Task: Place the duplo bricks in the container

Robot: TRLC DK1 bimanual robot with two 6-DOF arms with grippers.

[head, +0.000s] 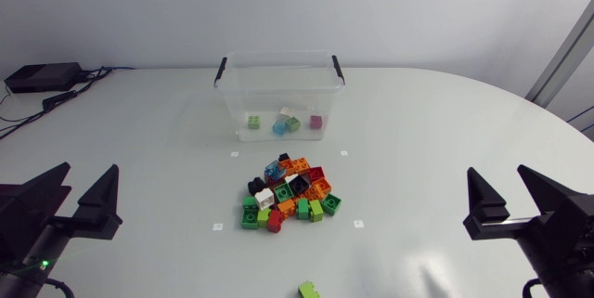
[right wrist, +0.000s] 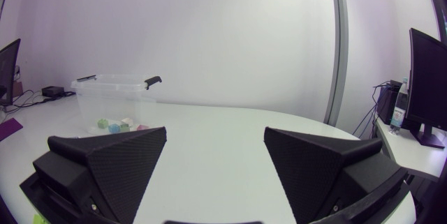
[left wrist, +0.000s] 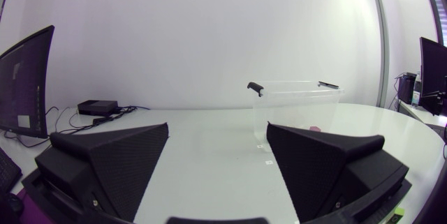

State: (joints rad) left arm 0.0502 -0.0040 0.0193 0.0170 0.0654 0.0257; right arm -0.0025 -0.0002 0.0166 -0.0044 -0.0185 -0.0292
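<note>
Stray brick: one green duplo brick (head: 308, 290) lies alone at the near edge of the counter (head: 436, 131), apart from the rest
Pile: mixed duplo bricks (head: 289, 194) heaped mid-counter, near the clear container (head: 232, 103); a few loose bricks (head: 286, 123) sit inside it
Handling: probably light, rigid, smooth plastic; best pinched across flat opposite sides, starting at the pile's edge
Left pincer (head: 89, 168): released, empty, well apart from the pile
Right pincer (head: 497, 172): released, empty, well apart too

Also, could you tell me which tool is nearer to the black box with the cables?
Left. The black box lies ahead of the left tool, on its side; the right tool is across the table.
</note>
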